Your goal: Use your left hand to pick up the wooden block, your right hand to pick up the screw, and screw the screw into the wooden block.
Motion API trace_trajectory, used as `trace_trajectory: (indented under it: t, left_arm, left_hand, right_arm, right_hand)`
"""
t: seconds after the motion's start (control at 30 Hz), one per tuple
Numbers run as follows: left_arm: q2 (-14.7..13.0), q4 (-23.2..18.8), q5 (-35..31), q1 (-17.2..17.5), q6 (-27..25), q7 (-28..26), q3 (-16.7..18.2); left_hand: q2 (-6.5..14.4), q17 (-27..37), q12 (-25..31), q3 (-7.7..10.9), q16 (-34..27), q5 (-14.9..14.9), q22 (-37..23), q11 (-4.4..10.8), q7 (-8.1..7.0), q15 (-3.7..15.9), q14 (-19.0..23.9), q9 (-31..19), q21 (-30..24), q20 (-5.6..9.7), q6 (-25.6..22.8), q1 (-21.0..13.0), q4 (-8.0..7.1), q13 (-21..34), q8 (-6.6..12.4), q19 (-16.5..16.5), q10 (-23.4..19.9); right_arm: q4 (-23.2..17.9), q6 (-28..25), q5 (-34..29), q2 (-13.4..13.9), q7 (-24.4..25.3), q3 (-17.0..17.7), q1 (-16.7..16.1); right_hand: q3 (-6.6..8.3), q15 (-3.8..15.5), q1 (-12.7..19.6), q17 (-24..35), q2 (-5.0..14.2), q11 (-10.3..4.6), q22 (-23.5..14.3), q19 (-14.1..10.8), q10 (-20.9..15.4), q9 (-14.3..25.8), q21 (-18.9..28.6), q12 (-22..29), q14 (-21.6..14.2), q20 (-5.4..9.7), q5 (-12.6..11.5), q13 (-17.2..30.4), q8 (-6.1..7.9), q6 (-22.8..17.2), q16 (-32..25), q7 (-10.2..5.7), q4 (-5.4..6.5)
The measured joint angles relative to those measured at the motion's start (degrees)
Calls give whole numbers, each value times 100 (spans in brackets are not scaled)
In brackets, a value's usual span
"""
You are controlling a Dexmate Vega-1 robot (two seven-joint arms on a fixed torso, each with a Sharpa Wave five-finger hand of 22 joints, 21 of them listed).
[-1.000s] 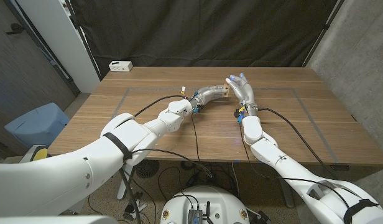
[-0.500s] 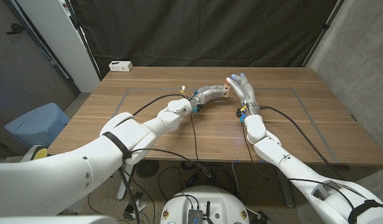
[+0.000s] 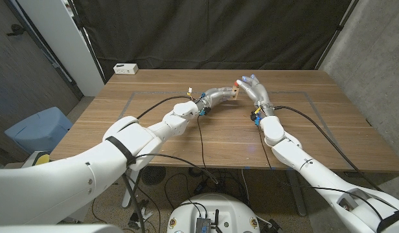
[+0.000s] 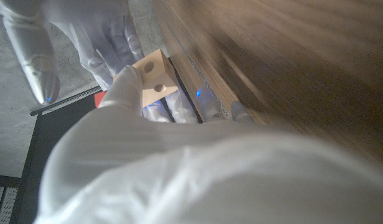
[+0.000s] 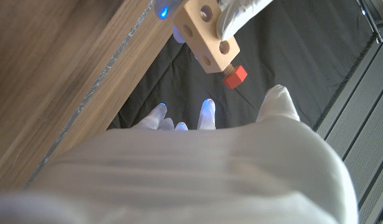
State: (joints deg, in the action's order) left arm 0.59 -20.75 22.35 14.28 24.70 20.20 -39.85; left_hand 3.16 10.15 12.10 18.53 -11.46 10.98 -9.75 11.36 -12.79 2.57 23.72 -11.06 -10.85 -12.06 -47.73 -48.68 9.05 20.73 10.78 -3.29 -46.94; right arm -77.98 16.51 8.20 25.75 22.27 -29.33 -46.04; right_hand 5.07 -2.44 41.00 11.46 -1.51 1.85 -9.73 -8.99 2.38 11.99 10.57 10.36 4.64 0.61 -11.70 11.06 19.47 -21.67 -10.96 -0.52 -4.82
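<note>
Right forearm swung outward since the earlier frames, hand barely shifted. White box (image 3: 125, 68) sits at desk (image 3: 186, 139) far-left corner. Left hand (image 3: 220, 96) clamps wooden block (image 3: 234, 94), held up over the desk's far middle. Red-headed screw (image 5: 234, 76) already seated in block's end. Right hand (image 3: 252, 88) just beside it, fingers apart, holding nothing. Risk: right fingers miss the small screw head, or nudge the block askew in its grip.

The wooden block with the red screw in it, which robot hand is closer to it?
Left. The left robot hand holds the wooden block, with the red screw sticking out. The right robot hand is open just beside it, not touching.
</note>
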Motion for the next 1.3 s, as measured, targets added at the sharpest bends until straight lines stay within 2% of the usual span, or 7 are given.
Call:
trace_trajectory:
  t: [0.07, 0.13, 0.2, 0.23, 0.3, 0.77, 1.3]
  left_arm:
    - [-5, -1, 0, 0, 0, 0, 0]
    - [-13, -3, -1, 0, 20, 15, 0]
    - [-21, -7, -1, 0, 20, 15, 0]
    - [-26, -8, -4, 0, 83, 52, 0]
    - [-37, -14, -5, 0, 102, 60, -2]
    - [-73, -30, -24, 18, 284, 211, 0]
    - [-101, -38, -91, 19, 361, 248, -33]
  left_hand:
    - [0, 0, 0, -12, 0, 0, 0, 0, 0, 0, 0, 0, 0, 0, 0, 0, -10, 0, 0, 0, 0]
    - [0, 0, 0, -30, 0, 0, 0, 0, 0, 0, 0, -1, 0, 0, 0, 0, -16, 0, 0, 0, 0]
    - [0, 0, 0, -33, 0, 0, 0, 0, 0, 0, 0, -1, 0, 0, 0, 0, -17, 0, 0, 0, 0]
    - [0, 0, 0, -34, 0, 0, 0, 0, 0, 0, 0, -1, 0, 0, 0, 0, -17, 0, 0, 0, 0]
    - [0, 0, 0, -38, 0, 0, 0, 0, 0, 0, 0, -1, 0, 0, 0, 0, -13, 1, 0, 0, 0]
    - [0, 0, 0, -24, 0, 0, 0, 22, 0, 0, 0, -2, 0, 0, 0, 0, -27, 1, 0, 0, 21]
    - [-1, 0, 0, -24, 0, 0, 0, 21, -1, 0, 0, -2, 0, 0, 1, -1, -25, 0, 0, 0, 21]
  right_arm:
    - [0, -88, -11, 0, -46, 0, 0]
    - [-276, -226, -22, 187, -101, 21, -56]
    - [-276, -374, -38, 187, -166, 21, -56]
    - [-520, -425, -44, 345, -187, 38, -97]
    - [-599, -583, -65, 399, -247, 42, -110]
    - [-1606, -1555, -191, 1056, -622, 87, -182]
    - [-2385, -2475, -328, 1684, -1166, 98, -30]
  right_hand:
    - [0, 0, 2, -1, 2, 0, 0, 3, 0, 0, 0, 0, 0, -3, 0, 0, 0, 0, 0, 0, 0]
    - [11, 0, 2, -1, 2, 0, 0, 31, 0, 0, 0, 25, 0, -31, 0, 0, 0, 0, 0, 0, -11]
    - [25, 0, 2, -1, 2, 0, 0, 31, 0, 0, 0, 25, 0, -32, 0, 0, 0, 12, 0, 13, -25]
    - [25, -22, 2, -1, 2, 0, 0, 52, 0, 0, 0, 25, 22, -52, 0, 0, 0, 24, 0, 24, -25]
    - [48, -31, 2, -1, 2, 0, 0, 71, -1, 0, 0, 25, 31, -72, 0, 0, -41, 41, 0, 41, -48]
    - [120, -54, 110, -1, 47, 115, 0, 133, -33, 1, 0, 46, 8, -134, 35, 29, -85, 70, 0, 197, -119]
    - [175, -84, 216, -28, 62, 114, 1, 111, -33, 14, 0, 46, 39, -155, 35, 28, -88, 70, 0, 196, -175]
